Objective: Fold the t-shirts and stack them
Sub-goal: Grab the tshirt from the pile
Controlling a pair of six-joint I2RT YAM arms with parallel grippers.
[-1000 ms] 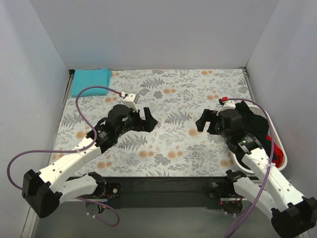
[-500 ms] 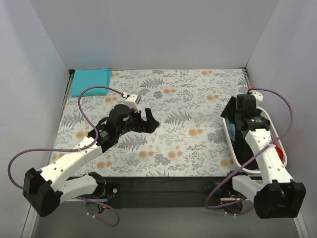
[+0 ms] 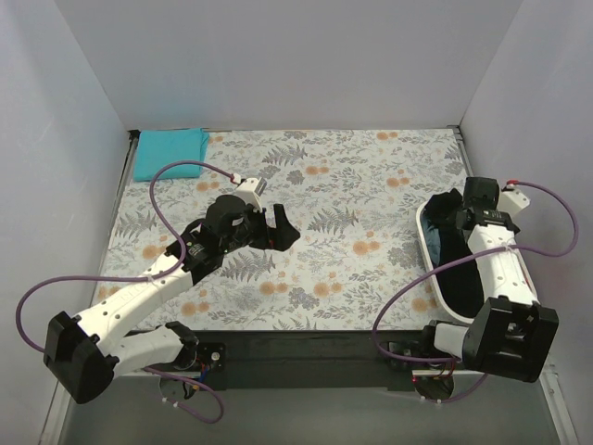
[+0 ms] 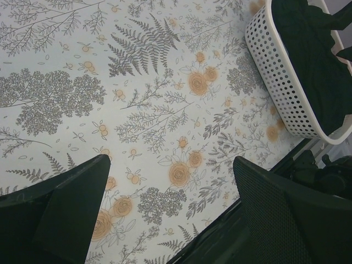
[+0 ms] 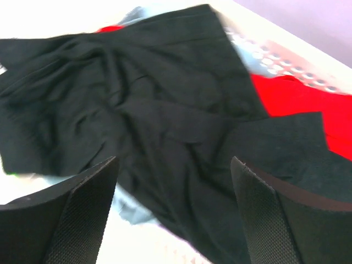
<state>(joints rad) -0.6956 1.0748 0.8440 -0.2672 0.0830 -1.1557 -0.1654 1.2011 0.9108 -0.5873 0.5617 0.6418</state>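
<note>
Since the right wrist view is motion-blurred, the basket contents read only roughly: black t-shirt (image 5: 154, 110) on top, red t-shirt (image 5: 286, 93) and light-blue t-shirt (image 5: 129, 212) mostly buried under it. From above, the right arm covers much of the white laundry basket (image 3: 424, 250). Right gripper (image 5: 173, 203) hovers over the black t-shirt, fingers wide apart, holding nothing; can't tell if it touches. Left gripper (image 4: 170, 209) is above the floral table covering (image 4: 165, 82), fingers spread wide, empty. Folded teal t-shirt (image 3: 170, 153) lies at the far-left table corner.

white links (image 3: 139, 297), black joints (image 3: 227, 218); purple cables (image 3: 181, 165); black textured end effectors (image 4: 170, 165) (image 5: 173, 162).
</note>
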